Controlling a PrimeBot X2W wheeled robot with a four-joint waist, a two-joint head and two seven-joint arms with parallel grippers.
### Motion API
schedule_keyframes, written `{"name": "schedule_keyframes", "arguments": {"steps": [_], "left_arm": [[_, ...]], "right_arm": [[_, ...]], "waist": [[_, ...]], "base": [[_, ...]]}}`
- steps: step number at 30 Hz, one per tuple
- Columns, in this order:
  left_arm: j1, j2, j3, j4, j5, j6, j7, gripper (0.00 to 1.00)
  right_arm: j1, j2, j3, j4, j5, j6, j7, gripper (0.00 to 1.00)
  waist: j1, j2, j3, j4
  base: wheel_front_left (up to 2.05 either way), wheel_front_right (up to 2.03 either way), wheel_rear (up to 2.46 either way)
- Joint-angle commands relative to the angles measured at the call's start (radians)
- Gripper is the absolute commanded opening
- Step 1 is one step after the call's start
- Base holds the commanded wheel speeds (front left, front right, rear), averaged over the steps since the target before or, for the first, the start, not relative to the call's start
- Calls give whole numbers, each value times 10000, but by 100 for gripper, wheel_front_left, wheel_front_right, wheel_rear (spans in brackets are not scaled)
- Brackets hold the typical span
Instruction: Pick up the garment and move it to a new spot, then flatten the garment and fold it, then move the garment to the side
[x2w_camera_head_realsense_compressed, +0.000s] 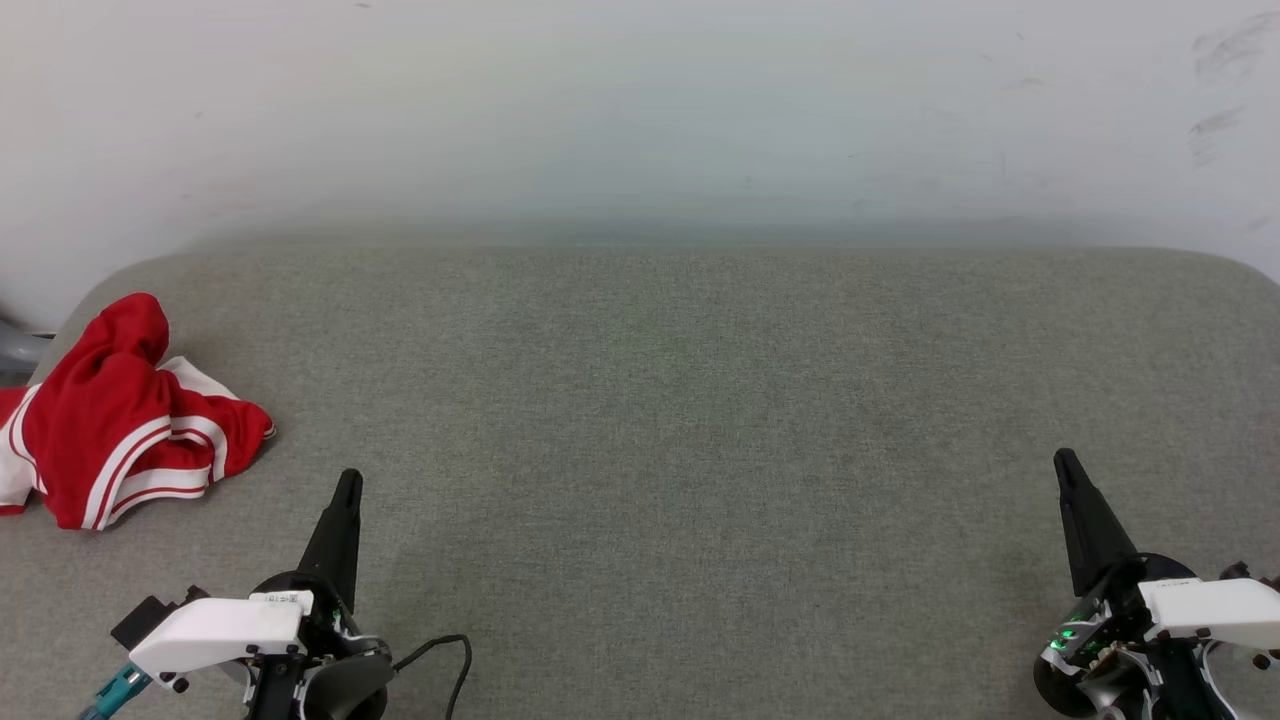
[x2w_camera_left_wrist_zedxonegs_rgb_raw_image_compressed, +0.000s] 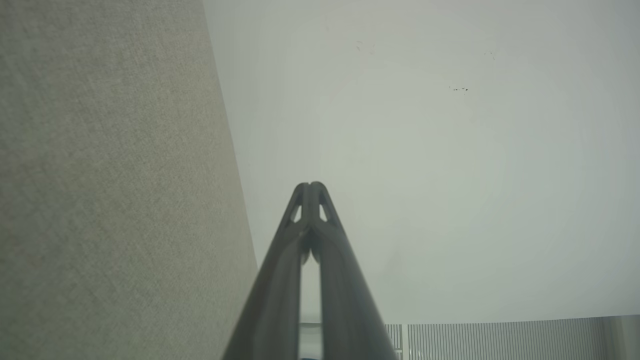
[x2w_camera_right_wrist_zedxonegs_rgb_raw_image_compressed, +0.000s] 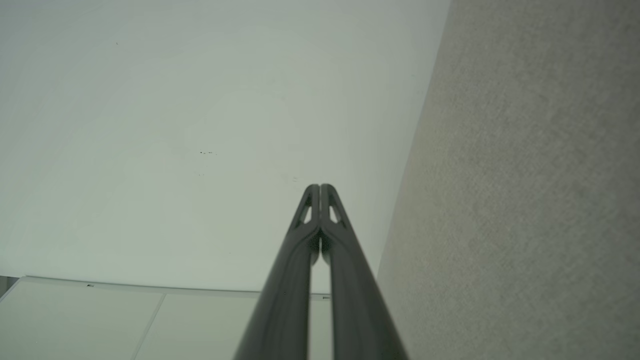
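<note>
The garment (x2w_camera_head_realsense_compressed: 115, 420) is a red shirt with white sleeves and red-white striped trim, lying crumpled in a heap at the far left of the grey fabric surface (x2w_camera_head_realsense_compressed: 640, 420). My left gripper (x2w_camera_head_realsense_compressed: 349, 478) hovers at the lower left, to the right of the heap and a little nearer to me, its fingers pressed together with nothing held. My right gripper (x2w_camera_head_realsense_compressed: 1063, 458) is at the lower right, far from the garment, also shut and empty. In the wrist views, the left gripper (x2w_camera_left_wrist_zedxonegs_rgb_raw_image_compressed: 310, 185) and the right gripper (x2w_camera_right_wrist_zedxonegs_rgb_raw_image_compressed: 319, 186) each show fingertips touching.
A pale wall (x2w_camera_head_realsense_compressed: 640, 110) rises behind the grey surface. The surface's rounded back corners lie at the left and right. A black cable (x2w_camera_head_realsense_compressed: 450, 655) loops beside my left wrist.
</note>
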Motion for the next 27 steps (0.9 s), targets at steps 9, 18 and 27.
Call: {"name": "schedule_keyframes", "arguments": {"steps": [9,18,27], "left_arm": [[-62,-14,26,-11,-21,-21,18,0],[-62,-14,26,-11,-21,-21,18,0],[-62,-14,25,-11,-21,-21,18,0]], "right_arm": [[-110,33,3,2,-46,-3,6,0],[-110,33,3,2,-46,-3,6,0],[-110,33,3,2,-46,-3,5,0]], "waist": [[0,0,0,0],[0,0,0,0],[0,0,0,0]], "base": [[0,0,0],[0,0,0],[0,0,0]]}}
